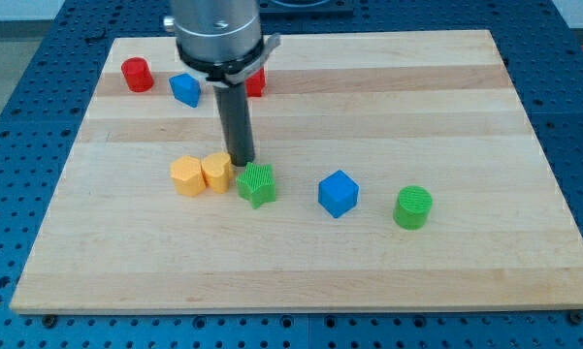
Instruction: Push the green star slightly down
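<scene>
The green star (257, 183) lies a little left of the board's middle. My tip (242, 161) is at the star's upper left edge, touching or nearly touching it, and right beside the yellow heart (216, 172). A yellow hexagon (186, 176) sits against the heart's left side. The rod rises from the tip to the arm's grey body at the view's top.
A blue cube (338, 193) and a green cylinder (412, 206) lie right of the star. A red cylinder (136, 74), a blue block (185, 89) and a partly hidden red block (256, 82) sit near the top left of the wooden board (417, 107).
</scene>
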Available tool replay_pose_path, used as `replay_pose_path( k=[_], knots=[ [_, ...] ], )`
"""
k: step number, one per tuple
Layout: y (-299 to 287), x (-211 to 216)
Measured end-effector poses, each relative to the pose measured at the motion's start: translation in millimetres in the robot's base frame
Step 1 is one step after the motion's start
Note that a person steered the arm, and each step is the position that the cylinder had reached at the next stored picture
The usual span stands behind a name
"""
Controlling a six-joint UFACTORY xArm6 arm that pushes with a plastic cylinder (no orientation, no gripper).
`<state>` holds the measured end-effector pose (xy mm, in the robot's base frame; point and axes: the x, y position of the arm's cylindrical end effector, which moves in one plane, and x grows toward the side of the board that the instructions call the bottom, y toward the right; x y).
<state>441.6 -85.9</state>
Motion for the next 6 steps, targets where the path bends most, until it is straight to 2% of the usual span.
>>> replay_pose_path(
  k=[1,2,6],
  knots=[
    [6.5,2.8],
    [43.3,-2.9],
    [18.5,75.1]
  ],
)
